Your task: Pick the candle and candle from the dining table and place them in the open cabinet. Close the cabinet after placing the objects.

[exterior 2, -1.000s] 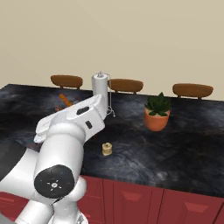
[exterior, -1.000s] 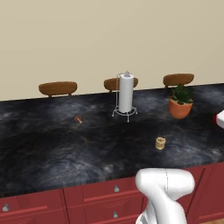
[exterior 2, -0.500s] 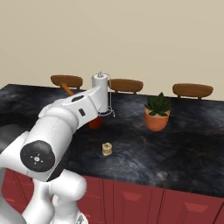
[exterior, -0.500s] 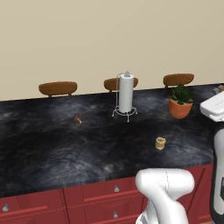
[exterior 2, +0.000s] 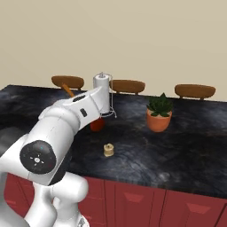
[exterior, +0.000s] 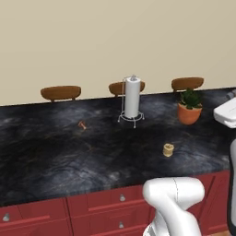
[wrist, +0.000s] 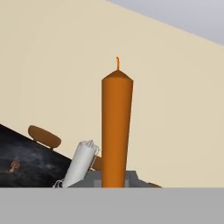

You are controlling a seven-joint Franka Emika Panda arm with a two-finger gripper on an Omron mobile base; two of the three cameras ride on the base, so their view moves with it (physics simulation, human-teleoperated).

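Gripper (wrist: pixel 114 186) is pinching the orange taper candle (wrist: pixel 116 131), carrying it above the dining table (exterior: pixel 55 156). The tan jar candle (exterior: pixel 168 150) is sitting near the table's front edge, right of centre.

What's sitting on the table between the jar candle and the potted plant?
Nothing. In the left base view, only bare black stone top lies between the jar candle and the potted plant; the right base view agrees.

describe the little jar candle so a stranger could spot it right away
Start at the long black marbled dining table. Near its front edge, in front of the white paper towel roll and the potted plant, stands the jar candle. It is the lone short, squat, tan-yellow thing there.
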